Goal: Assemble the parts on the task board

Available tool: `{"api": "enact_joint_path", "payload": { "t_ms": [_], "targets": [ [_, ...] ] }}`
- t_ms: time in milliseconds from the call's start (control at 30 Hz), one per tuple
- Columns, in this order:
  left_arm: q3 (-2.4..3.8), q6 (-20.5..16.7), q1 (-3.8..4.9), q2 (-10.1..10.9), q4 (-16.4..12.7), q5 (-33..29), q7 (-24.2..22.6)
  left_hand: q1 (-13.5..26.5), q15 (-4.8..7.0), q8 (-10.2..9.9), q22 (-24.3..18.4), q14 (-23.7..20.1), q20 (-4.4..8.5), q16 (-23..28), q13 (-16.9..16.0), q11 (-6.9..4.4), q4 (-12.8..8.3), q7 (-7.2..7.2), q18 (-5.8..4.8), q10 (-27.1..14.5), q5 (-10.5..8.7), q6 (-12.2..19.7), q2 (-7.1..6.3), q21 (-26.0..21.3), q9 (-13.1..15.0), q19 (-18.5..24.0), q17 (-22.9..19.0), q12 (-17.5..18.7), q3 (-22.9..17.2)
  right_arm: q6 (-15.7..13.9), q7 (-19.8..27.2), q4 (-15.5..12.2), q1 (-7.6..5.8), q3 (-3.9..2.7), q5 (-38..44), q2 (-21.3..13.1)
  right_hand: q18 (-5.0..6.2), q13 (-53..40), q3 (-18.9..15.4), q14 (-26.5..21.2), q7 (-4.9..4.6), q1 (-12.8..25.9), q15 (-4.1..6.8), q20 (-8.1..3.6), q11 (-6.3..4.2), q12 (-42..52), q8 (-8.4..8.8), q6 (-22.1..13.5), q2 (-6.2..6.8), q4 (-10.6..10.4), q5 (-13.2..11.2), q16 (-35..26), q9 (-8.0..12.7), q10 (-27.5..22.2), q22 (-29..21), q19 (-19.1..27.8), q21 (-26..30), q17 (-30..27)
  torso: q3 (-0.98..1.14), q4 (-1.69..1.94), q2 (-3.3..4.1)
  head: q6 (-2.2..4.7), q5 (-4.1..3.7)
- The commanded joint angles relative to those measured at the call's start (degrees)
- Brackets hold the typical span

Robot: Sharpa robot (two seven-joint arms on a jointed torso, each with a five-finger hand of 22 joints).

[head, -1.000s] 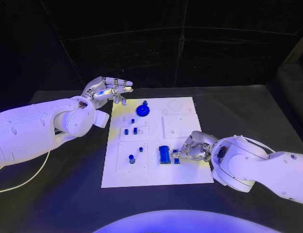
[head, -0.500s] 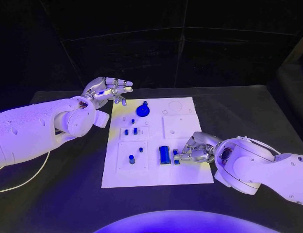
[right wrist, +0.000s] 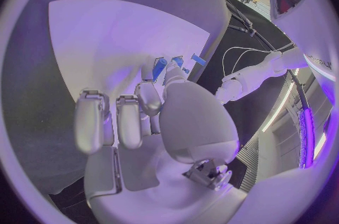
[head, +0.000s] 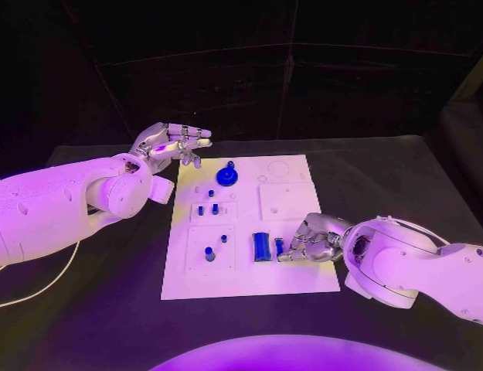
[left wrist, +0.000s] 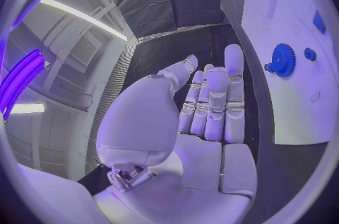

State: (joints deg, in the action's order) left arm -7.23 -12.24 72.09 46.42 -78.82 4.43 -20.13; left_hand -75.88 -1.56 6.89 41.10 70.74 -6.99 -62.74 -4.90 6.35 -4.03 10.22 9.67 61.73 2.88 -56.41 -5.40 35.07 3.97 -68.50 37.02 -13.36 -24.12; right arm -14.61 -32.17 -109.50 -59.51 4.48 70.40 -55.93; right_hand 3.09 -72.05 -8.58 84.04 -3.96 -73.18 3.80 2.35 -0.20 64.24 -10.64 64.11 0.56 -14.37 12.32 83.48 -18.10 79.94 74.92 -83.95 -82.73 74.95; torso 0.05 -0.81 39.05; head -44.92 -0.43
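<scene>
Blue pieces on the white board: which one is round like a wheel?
The blue gear at the board's far end, nearest the left hand. It is a toothed disc; the other blue pieces are small pegs or upright blocks.

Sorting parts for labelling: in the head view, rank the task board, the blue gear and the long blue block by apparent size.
1. task board
2. long blue block and blue gear: they look about alike, and the block lies nearer the camera, so I won't rank them.

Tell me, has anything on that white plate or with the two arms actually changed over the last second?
Little. The right robot hand has crept slightly toward the robot along the task board, its fingers still at the small blue part beside the longer blue block. The left robot hand still hovers off the board's far corner, holding nothing. The blue gear and other parts stayed put.
</scene>
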Motion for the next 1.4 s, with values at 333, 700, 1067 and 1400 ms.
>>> {"api": "enact_joint_path", "payload": {
  "t_ms": [333, 700, 1067, 1400],
  "targets": [
    [0.05, 0.45, 0.09, 0.01, -0.11, -0.18, -0.20, -0.01, 0.15, 0.23, -0.09, -0.40, -0.04, 0.00, -0.09, 0.03, -0.06, 0.25, 0.81, -0.46, 0.14, -0.03, 0.55, -0.32, 0.04, 0.37, -0.06, -0.38, 0.28, 1.55, -1.64, 1.87, -0.06, -0.01, 2.87, 1.51, -0.27, -0.12, 0.04, 3.81, 0.13, -1.22, 0.57, -0.44, -0.35, -0.32, -0.53, 0.47, -1.13, 0.76, 0.62, -0.15, -0.27, 0.15, 2.16, -0.59, 0.14, 4.25, -0.01, 0.01, 0.02, -0.08, 0.11],
    [0.05, 0.47, 0.09, -0.06, -0.12, -0.18, -0.21, 0.10, 0.13, 0.25, -0.14, -0.44, -0.06, -0.03, -0.09, 0.03, 0.04, 0.26, 0.81, -0.57, 0.15, 0.04, 0.67, -0.37, 0.03, 0.36, -0.17, -0.51, 0.39, 0.90, -1.80, 2.16, -0.05, -0.01, 3.64, 2.40, -0.28, -0.15, -0.04, 3.82, 0.22, -1.69, 0.61, -0.47, -0.42, -0.32, -0.66, 0.61, -1.44, 1.05, 0.57, -0.12, -0.40, 0.17, 2.22, -0.61, 0.11, 4.32, -0.02, -0.08, -0.02, -0.12, -0.26],
    [0.04, 0.81, 0.10, 0.24, -0.18, -1.32, -0.07, 0.09, 0.13, 0.25, -0.15, -0.47, -0.07, 0.00, -0.09, 0.03, 0.04, 0.26, 0.81, -0.58, 0.15, 0.05, 0.67, -0.37, 0.03, 0.36, -0.26, -0.52, 0.40, -5.24, 6.53, -0.09, -0.37, -0.07, -2.93, -0.90, 0.14, 1.54, -1.52, 3.45, -0.82, -1.21, 0.08, -0.19, 0.38, -3.09, 0.95, -2.42, -1.47, 0.72, 0.91, -1.20, 0.04, -1.16, 0.17, 0.31, 1.37, 2.77, -0.12, 0.09, -0.19, 0.65, -0.43],
    [0.04, 1.83, 0.09, 0.01, 0.75, -6.37, -0.82, 0.71, 0.07, 0.30, -0.26, -0.69, -0.13, 0.13, -0.12, 0.03, 0.37, 0.20, 0.79, -0.67, 0.12, 0.11, 0.46, -0.51, 0.03, 0.41, -0.66, -0.74, 0.96, -14.35, 31.26, 7.88, -4.64, -0.11, -30.98, -0.78, 4.30, 20.33, -1.93, -2.11, -2.62, -6.37, -1.24, 1.14, 1.98, -29.93, 2.73, -6.38, -3.43, 2.72, 4.19, -17.21, 0.33, -13.74, -21.52, 10.20, 16.97, -16.29, -0.38, 0.02, -1.00, 2.23, -0.88]
  ]
}}
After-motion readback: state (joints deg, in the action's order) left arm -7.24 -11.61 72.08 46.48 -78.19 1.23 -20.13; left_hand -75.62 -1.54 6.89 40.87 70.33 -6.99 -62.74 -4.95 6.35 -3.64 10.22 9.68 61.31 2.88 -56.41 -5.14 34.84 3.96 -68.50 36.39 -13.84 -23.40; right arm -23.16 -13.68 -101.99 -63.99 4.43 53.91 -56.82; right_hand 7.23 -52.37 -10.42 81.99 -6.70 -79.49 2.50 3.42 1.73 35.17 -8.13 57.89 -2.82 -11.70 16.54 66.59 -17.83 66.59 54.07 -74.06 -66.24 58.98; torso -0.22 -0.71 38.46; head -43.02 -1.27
